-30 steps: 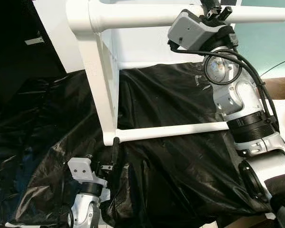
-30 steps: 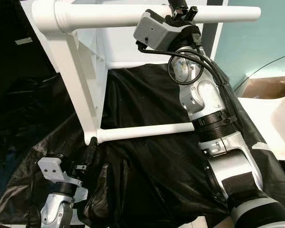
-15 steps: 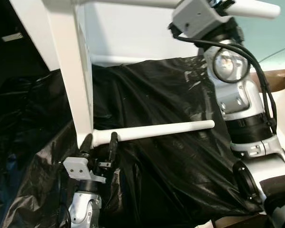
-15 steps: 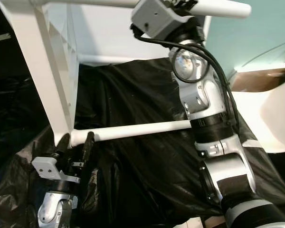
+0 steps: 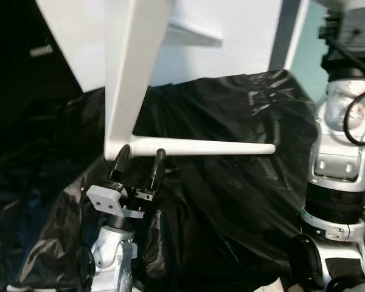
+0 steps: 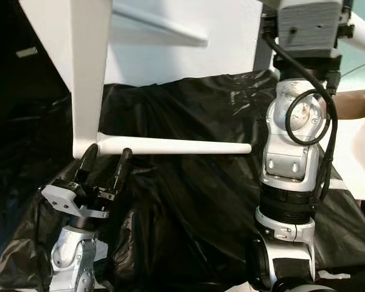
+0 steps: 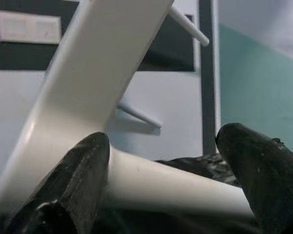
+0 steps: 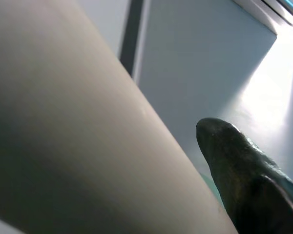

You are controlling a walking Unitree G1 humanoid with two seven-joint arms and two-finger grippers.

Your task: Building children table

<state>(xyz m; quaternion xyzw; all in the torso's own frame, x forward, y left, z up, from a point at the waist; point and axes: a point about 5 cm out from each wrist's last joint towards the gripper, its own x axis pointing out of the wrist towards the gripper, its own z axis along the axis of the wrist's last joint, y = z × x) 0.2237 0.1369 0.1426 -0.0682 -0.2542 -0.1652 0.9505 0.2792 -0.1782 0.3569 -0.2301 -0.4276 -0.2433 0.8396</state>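
Observation:
The white table frame hangs tilted over black sheeting. Its flat leg (image 5: 131, 73) slopes down to a joint from which a thin round rod (image 5: 207, 146) runs right to a free end (image 5: 272, 148). My left gripper (image 5: 140, 161) is open and reaches up from below, both fingertips on the same side of that rod beside the joint. In the left wrist view the rod (image 7: 171, 187) runs across behind the fingers (image 7: 73, 185), touching one of them. My right arm's wrist (image 6: 307, 27) is raised at the upper right. There my right gripper (image 8: 176, 161) is clamped on a thick white upper rod (image 8: 88, 146), with one finger (image 8: 244, 165) showing.
Crumpled black plastic sheeting (image 5: 231, 201) covers the surface below the frame. A white panel (image 5: 231, 36) and a teal wall (image 5: 304, 55) stand behind. A brown cardboard box (image 6: 359, 103) and a white object (image 6: 359, 158) sit at the right edge.
The frame has swung and risen with my right arm, its upper rod passing out of the top of the eye views. My left gripper has come up and now has its open fingertips at the lower rod.

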